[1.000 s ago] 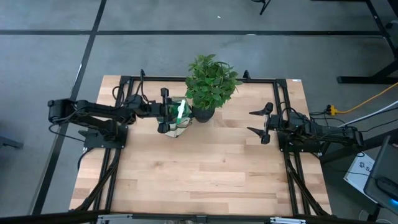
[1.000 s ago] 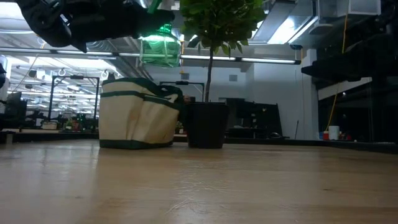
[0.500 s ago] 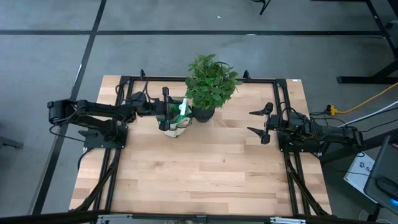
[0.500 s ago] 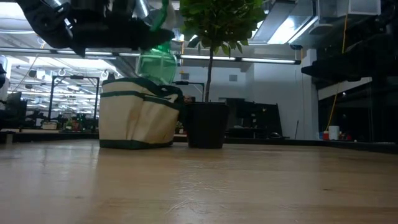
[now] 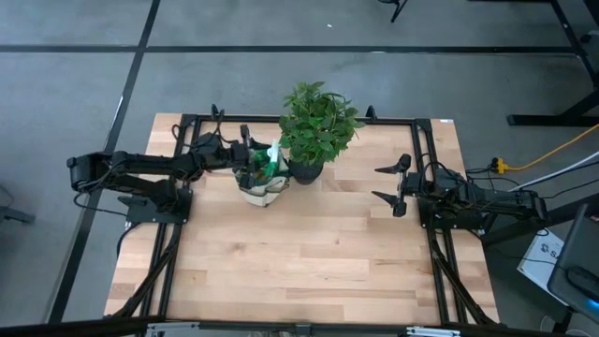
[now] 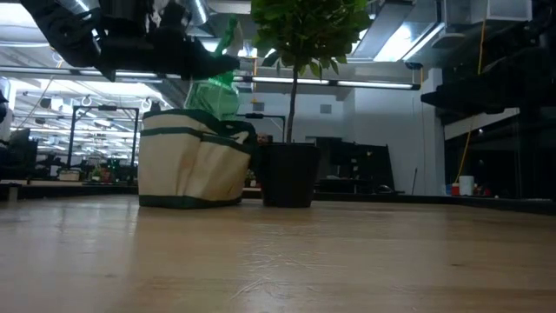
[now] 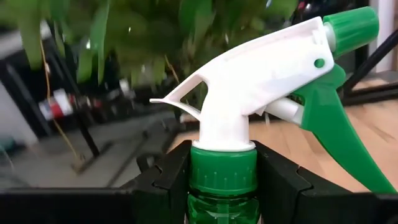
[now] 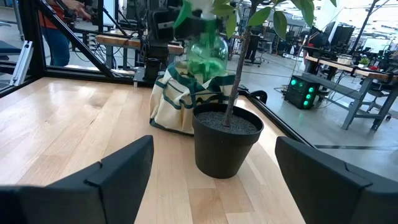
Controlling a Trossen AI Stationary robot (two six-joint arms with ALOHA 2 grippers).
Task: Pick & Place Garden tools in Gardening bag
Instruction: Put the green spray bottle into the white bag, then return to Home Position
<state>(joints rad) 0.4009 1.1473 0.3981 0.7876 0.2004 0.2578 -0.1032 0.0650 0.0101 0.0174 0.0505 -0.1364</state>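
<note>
The wooden counter (image 5: pixel 309 253) is carrying very little: no loose garden tools are lying anywhere on it, so I'd judge the job to be near its end, with this bottle perhaps the last item going in. Whether the shears, trowel and fork are already inside I can't say, since the bag's interior isn't showing from any angle.

The potted plant (image 5: pixel 318 122) is standing at the far middle of the counter in its black pot (image 8: pixel 225 140), and the gardening bag (image 6: pixel 193 161) is sitting just beside it, on the left arm's side, upright with its mouth open.

The left gripper (image 5: pixel 251 161) is reaching out over the bag's mouth, clenched on the neck of the spray bottle (image 6: pixel 215 91). From table height, the green bottle is hanging upright with its lower part dipping behind the bag's rim, so it looks partly in but not yet let go. The wrist camera is showing both fingers pressed against the green collar under the white trigger head (image 7: pixel 261 68).

The right gripper (image 5: pixel 397 186) is waiting with fingers spread apart, well clear at the right side of the counter.
</note>
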